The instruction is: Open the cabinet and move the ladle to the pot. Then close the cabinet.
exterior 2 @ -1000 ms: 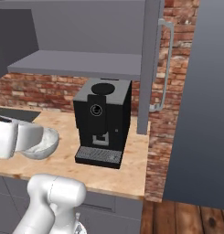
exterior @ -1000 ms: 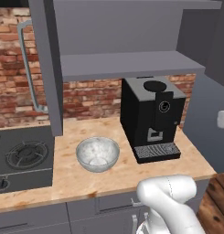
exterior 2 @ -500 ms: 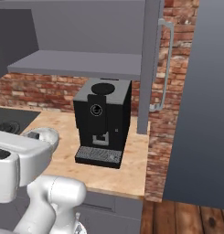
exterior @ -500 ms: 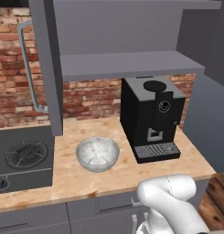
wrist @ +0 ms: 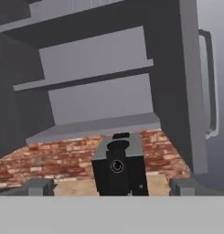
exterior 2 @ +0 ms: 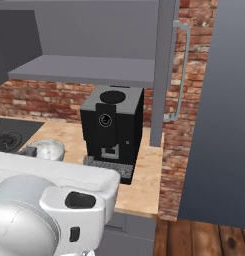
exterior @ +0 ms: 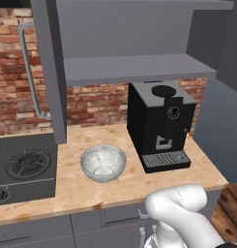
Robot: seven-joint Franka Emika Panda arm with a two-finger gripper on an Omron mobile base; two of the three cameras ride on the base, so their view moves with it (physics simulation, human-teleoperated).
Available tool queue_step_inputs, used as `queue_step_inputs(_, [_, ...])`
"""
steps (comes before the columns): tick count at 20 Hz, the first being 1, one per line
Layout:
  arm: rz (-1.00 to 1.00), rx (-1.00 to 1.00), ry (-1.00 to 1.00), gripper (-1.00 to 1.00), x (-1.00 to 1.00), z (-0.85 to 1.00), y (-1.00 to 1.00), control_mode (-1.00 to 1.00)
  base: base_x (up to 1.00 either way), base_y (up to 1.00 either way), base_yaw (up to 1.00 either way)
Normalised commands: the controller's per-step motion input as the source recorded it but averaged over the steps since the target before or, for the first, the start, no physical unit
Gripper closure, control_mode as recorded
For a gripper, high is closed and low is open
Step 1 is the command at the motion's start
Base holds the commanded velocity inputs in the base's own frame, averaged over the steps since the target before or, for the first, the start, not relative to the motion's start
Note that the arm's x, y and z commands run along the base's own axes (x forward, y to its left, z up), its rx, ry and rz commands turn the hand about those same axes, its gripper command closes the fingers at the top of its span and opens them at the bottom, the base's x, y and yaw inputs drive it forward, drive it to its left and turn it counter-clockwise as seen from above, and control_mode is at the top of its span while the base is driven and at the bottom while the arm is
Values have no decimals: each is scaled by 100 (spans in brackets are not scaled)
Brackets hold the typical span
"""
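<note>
Your cabinet stands open above the coffee machine — both doors swung out, shelves bare as far as you can see. So the first step looks done. No ladle or pot can be made out; left of the coffee machine sits a glass bowl, and further left a hob. The gripper faces the coffee machine from well back, fingers spread wide, nothing between them. Moving the ladle and closing the doors remain — judged from this.

Black coffee machine beside glass bowl on counter.
</note>
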Motion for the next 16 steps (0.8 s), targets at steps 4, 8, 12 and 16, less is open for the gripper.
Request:
queue_step_inputs(4, [17,8,-30,-100,0,-35,-50,-100,0,0,0])
queue_step_inputs(8, [17,9,-27,-100,19,-32,-46,-100,0,0,0])
queue_step_inputs(12, [17,9,-16,-100,63,-25,-38,-100,0,0,0])
queue_step_inputs(16, [19,12,-7,-100,92,-19,-32,-100,0,0,0])
